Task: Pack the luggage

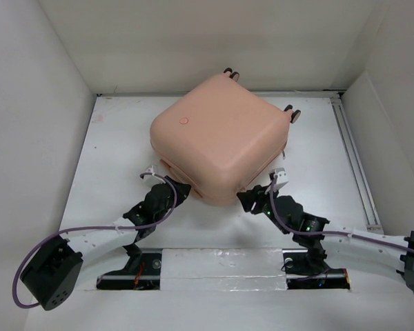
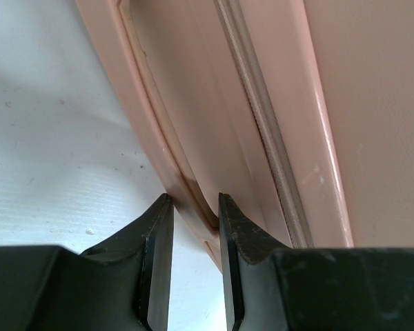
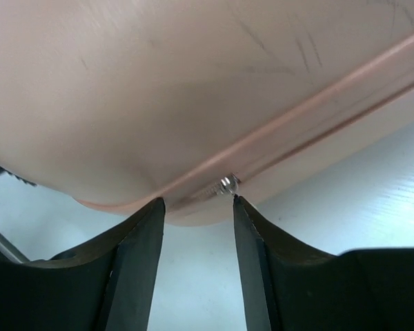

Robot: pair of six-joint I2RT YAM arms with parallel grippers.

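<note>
Left gripper (image 2: 192,201) pinches the side handle of the luggage (image 1: 217,134), which lies closed on the table (image 1: 324,158). Right gripper (image 3: 196,201) stands spread around the zip pull (image 3: 226,183). Packing looks nearly finished, though some zipping may remain.

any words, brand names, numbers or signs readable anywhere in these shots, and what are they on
None: no text can be read in any of the three views.
suitcase: plain pink shell, no word, brand or number showing.
round mark on its top: too small to tell whether it bears lettering.
small metal piece at the seam: no marking readable.
</note>
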